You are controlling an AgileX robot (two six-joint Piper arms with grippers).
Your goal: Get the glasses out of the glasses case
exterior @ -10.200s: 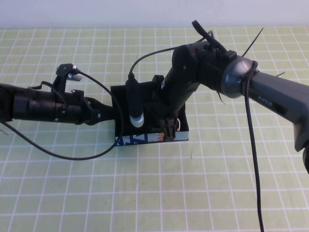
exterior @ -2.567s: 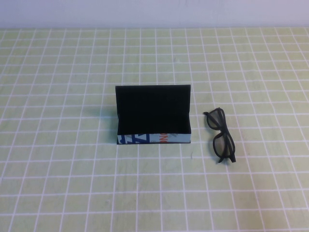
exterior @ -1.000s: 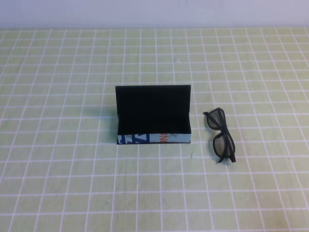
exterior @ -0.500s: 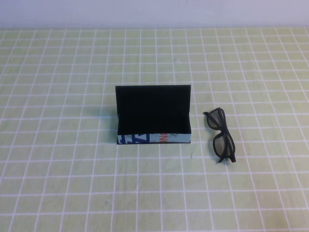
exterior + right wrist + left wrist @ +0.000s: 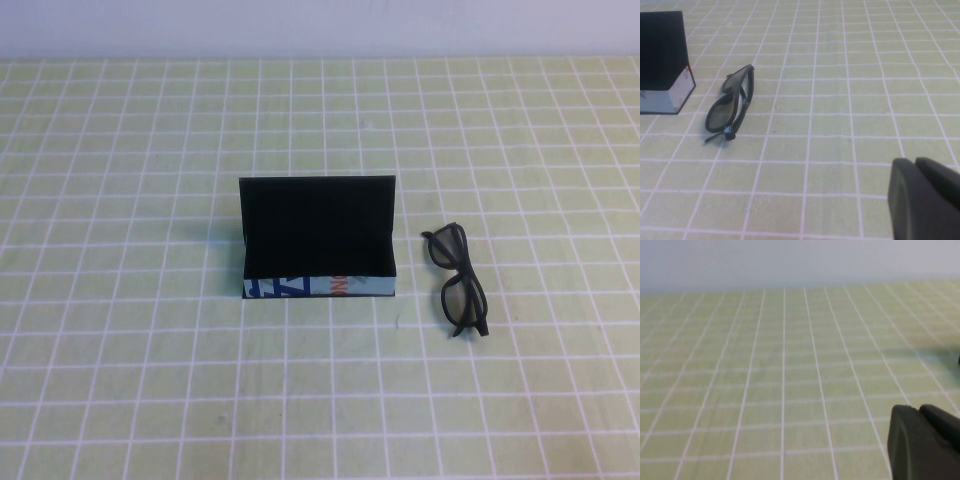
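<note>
Glasses [image 5: 731,107] on table, apart from right tool [image 5: 925,200] (left tool [image 5: 922,442] elsewhere).

Little of the robot shows. Left gripper [image 5: 925,442]: a matte black, rounded plastic block with a faint seam splitting it into two lobes. Right gripper [image 5: 925,197]: same matte black moulded block, soft rounded edges, one seam. No cables, screws or markings visible. High view has no arms.
</note>
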